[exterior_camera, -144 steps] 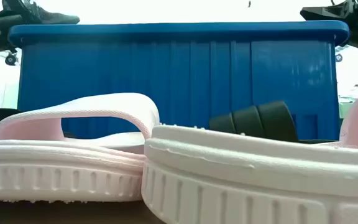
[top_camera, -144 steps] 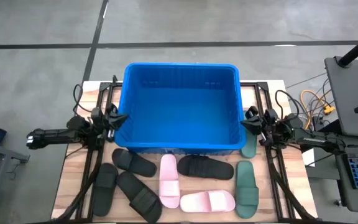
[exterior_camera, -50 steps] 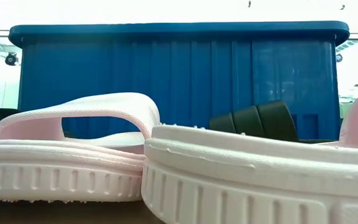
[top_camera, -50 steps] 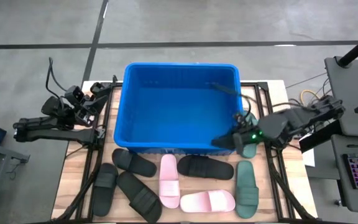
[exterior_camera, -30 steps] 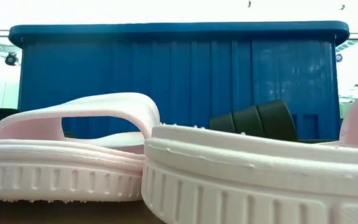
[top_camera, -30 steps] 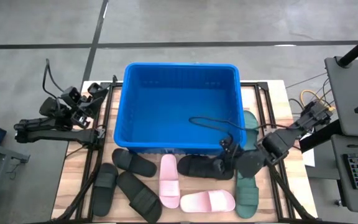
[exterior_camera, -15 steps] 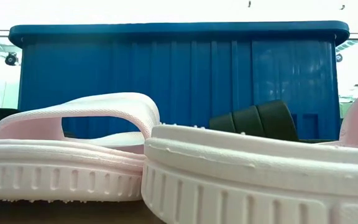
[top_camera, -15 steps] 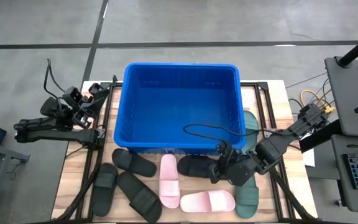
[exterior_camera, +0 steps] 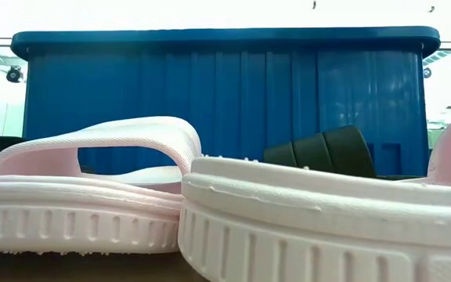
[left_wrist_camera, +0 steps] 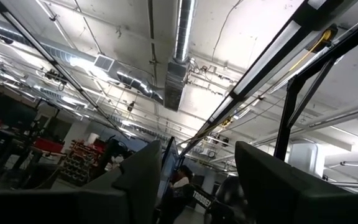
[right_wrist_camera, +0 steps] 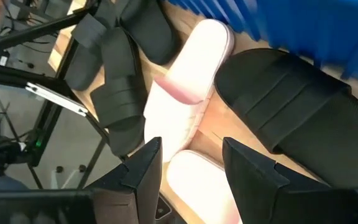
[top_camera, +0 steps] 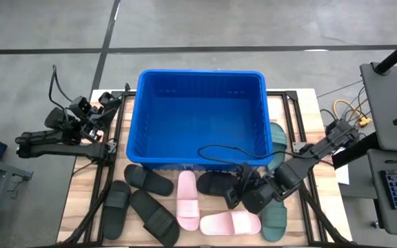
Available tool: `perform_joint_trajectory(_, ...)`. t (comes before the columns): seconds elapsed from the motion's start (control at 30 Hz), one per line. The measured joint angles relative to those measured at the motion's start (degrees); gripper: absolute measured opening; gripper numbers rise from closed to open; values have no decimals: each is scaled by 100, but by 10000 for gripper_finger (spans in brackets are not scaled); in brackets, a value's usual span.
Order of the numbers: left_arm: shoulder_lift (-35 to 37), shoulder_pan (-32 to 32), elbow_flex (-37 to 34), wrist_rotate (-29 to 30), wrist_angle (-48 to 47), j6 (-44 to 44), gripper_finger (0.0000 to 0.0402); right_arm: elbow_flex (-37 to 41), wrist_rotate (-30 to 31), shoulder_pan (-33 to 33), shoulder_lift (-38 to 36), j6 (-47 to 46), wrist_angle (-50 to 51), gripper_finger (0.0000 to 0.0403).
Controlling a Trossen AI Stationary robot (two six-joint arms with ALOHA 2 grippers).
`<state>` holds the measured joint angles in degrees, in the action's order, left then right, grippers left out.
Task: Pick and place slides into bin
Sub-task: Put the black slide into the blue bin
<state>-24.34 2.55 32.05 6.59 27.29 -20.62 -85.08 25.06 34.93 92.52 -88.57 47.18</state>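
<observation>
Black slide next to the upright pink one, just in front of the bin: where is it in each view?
High: black slide, lower centre, below the bin front wall.
Low: right of centre, against the blue wall.
Left wrist: not in it.
Right wrist: right side, beside the pink slide.
Shared landmark: the bin's blue wall.

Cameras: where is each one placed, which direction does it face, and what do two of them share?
High: above the table, facing straight down on the bin, slides, left gripper and right gripper.
Low: at tabletop height, facing level at a pink slide and the bin wall; no arm shows.
Left wrist: faces up at the ceiling; own fingers at the bottom.
Right wrist: faces down on the black slide; own fingers open.
Shared: high and right wrist both show that black slide.
</observation>
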Motion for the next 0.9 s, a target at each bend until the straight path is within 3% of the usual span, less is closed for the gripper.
perform_joint_trajectory(0.9, -42, 0, -15, 11, -4, 35, 190, 164, 48, 232, 522, -1034, 304, 160)
